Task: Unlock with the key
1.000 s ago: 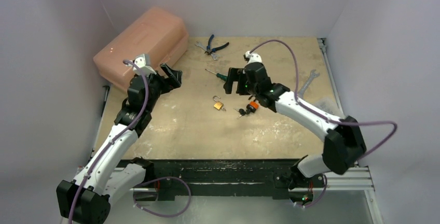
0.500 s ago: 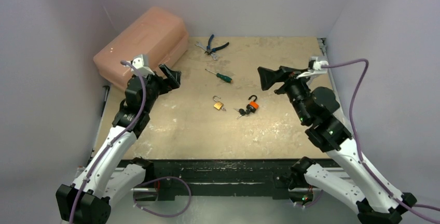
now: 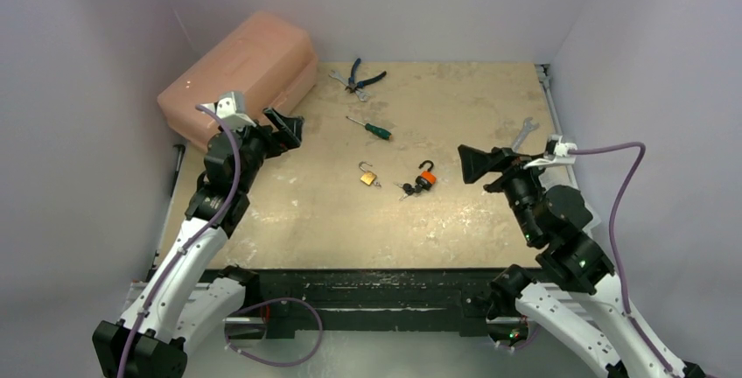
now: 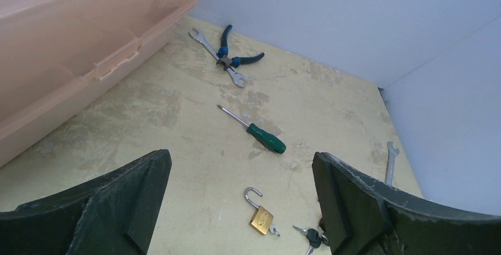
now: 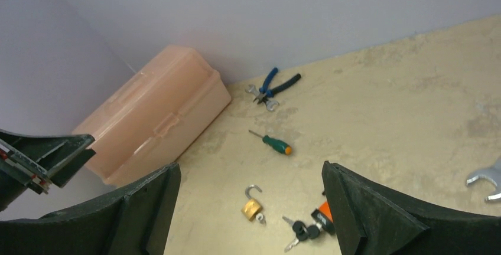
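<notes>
Brass padlock (image 3: 368,177) and orange padlock (image 3: 425,178) lie on the table (image 3: 455,98), shackles raised (keys (image 3: 406,190) touching the orange one). We see the left gripper (image 3: 286,122) and right gripper (image 3: 465,164) spread wide, empty, well apart from both.

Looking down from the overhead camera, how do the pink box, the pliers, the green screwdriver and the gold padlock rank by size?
1. Pink toolbox, by far.
2. Blue-handled pliers and green screwdriver: they look about alike.
3. Brass padlock, smallest.
</notes>
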